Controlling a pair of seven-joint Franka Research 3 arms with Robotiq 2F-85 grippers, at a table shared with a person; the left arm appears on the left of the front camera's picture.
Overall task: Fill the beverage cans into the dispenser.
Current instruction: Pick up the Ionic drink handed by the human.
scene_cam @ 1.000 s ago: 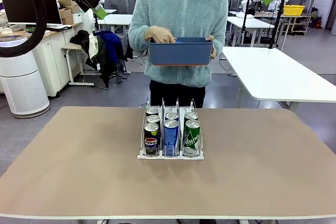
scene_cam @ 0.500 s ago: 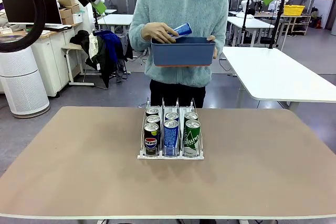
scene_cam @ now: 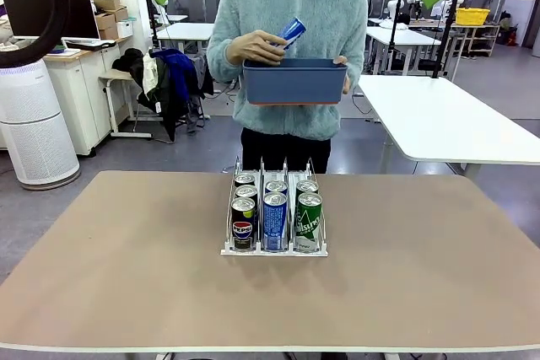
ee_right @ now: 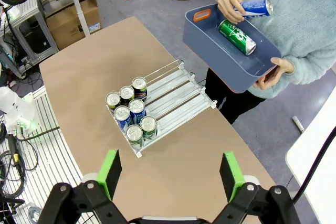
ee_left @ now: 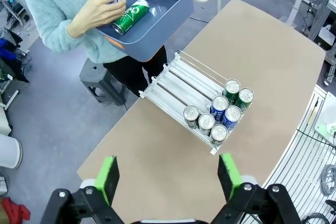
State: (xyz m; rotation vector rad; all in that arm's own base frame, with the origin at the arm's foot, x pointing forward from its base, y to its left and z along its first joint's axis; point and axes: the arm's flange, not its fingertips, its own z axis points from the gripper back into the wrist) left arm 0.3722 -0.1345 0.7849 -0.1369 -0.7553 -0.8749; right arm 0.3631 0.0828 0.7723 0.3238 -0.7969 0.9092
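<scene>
Both tools hang released, high above the bench [scene_cam: 126, 259]: your left tool [ee_left: 168, 174] and right tool [ee_right: 170, 171] grasp nothing. Several beverage cans [scene_cam: 275, 217] fill the near end of the dispenser [ee_left: 178, 85]. At the far side, the person's hand [scene_cam: 253, 50] lifts a blue can [scene_cam: 291, 31] over the blue bin [scene_cam: 294, 86], where a green can [ee_right: 236, 36] lies. If you reach in carelessly you may clip that hand, or topple the slim cans.
</scene>
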